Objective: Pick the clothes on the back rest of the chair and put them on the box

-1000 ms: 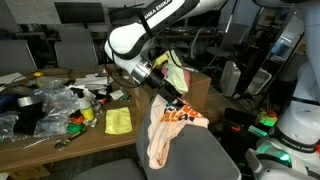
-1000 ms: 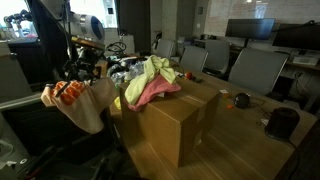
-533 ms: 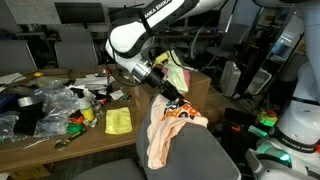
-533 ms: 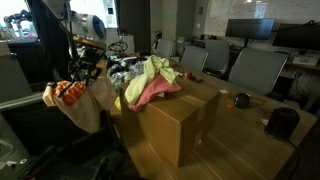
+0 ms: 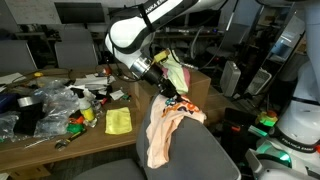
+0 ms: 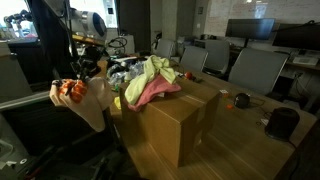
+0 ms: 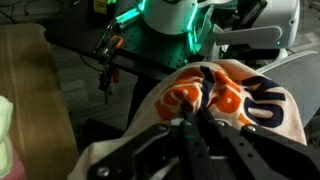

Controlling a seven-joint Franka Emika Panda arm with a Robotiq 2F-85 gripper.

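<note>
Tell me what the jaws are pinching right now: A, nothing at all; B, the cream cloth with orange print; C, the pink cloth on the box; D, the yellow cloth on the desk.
B: in the wrist view the jaws are shut on the cream cloth with orange print, and in an exterior view it hangs from them by the chair.

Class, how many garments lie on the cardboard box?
2, in an exterior view: a yellow-green garment heaped on top of the box, a pink garment under it. Others may be hidden.
</note>
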